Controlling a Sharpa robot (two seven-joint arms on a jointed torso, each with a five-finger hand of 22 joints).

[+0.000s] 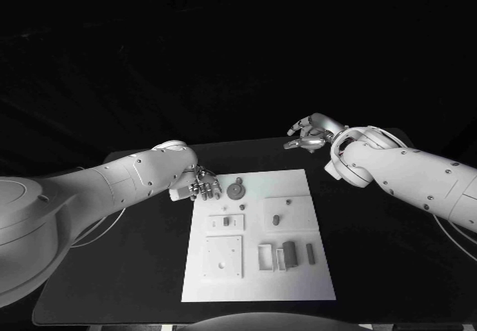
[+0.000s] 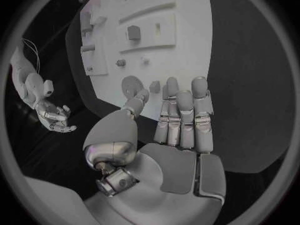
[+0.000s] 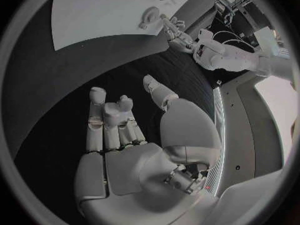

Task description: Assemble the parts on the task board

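The white task board (image 1: pixel 260 284) lies in the middle of the black table. On it are a round grey disc part (image 1: pixel 236 189), two small pegs (image 1: pixel 273 221), a square plate (image 1: pixel 224 256) and upright grey blocks (image 1: pixel 289 252). My left hand (image 1: pixel 199 185) hovers at the board's far left corner, beside the disc, fingers apart and holding nothing. In the left wrist view that hand (image 2: pixel 181 120) stretches toward the board (image 2: pixel 187 60) and the disc (image 2: pixel 131 85). My right hand (image 1: pixel 310 132) is beyond the board's far right corner, over bare table, and its palm (image 3: pixel 125 130) is empty.
The table's far edge (image 1: pixel 249 143) runs just behind my right hand. Each wrist view catches the other hand: the right hand (image 2: pixel 53 117) and the left hand (image 3: pixel 178 32) next to the board (image 3: pixel 94 15).
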